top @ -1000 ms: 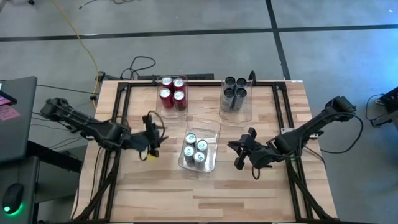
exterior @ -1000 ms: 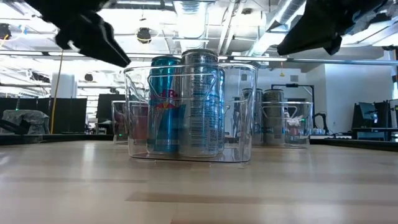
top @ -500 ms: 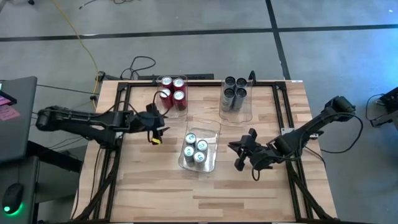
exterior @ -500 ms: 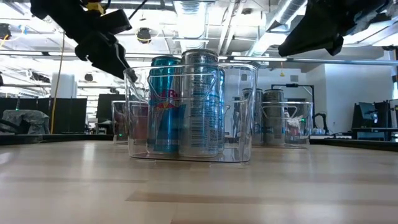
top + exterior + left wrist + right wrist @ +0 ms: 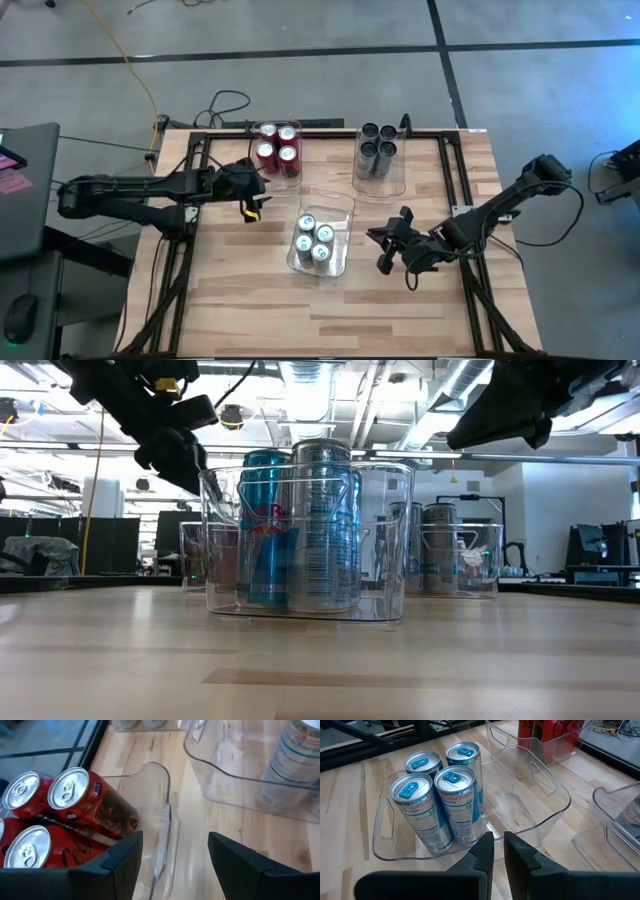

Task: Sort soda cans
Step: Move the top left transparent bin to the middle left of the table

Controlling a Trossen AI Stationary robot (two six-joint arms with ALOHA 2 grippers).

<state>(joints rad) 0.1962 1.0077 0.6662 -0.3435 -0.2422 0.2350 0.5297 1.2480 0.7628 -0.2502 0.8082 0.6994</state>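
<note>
Red soda cans (image 5: 276, 146) sat 4 to a bin near bench (image 5: 240, 290) back edge; left gripper (image 5: 253, 190) hovered beside, fingers apart, empty. Right gripper (image 5: 383, 247) fingers nearly closed, empty.

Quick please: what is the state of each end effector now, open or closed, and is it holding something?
Left end effector: open, holding nothing, at the clear plastic bin of red metal soda cans.
Right end effector: closed, holding nothing.

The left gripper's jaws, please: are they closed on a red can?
No, the left gripper has its jaws apart astride the clear bin's wall, beside the red cans.
</note>
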